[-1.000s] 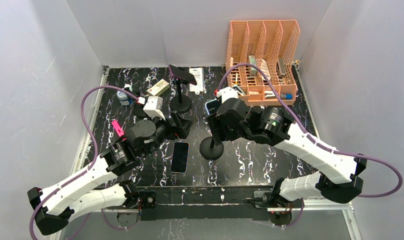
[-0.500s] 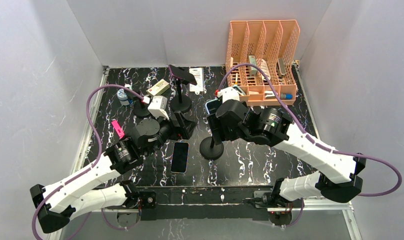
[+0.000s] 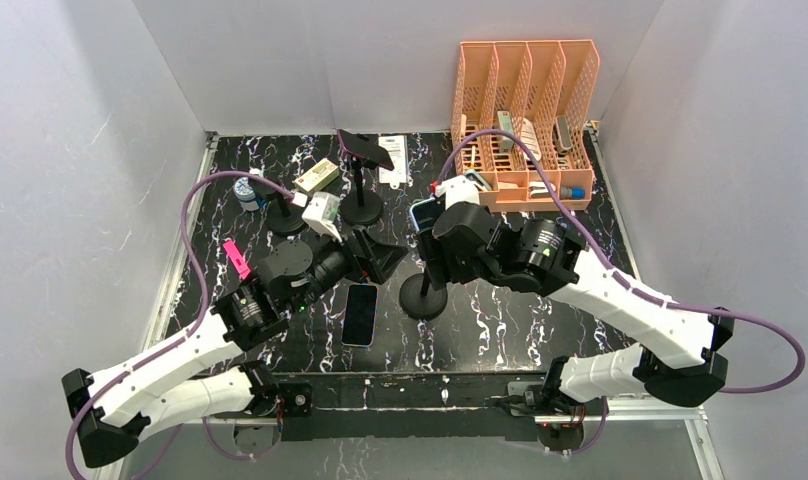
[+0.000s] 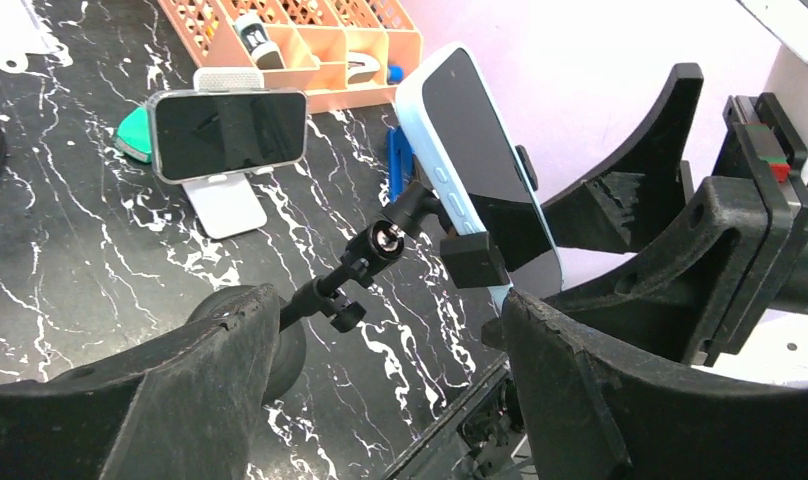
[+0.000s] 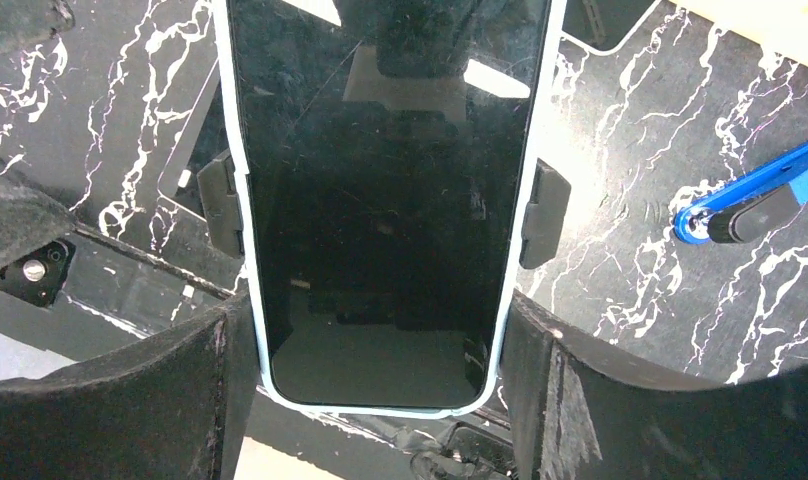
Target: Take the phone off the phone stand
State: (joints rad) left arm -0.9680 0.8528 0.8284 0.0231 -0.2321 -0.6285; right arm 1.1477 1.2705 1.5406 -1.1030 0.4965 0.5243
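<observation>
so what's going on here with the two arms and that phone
The right claw is closed on the lower end of the light-blue phone, which sits clamped in the phone stand. The left claw is open and faces the stand's stem, gripping nothing. The phone is not yet off the stand.

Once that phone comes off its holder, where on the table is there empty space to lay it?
Bare tabletop lies near the front edge, right of the stand base and the flat phone. The back is crowded: a tall stand and the orange rack.
</observation>
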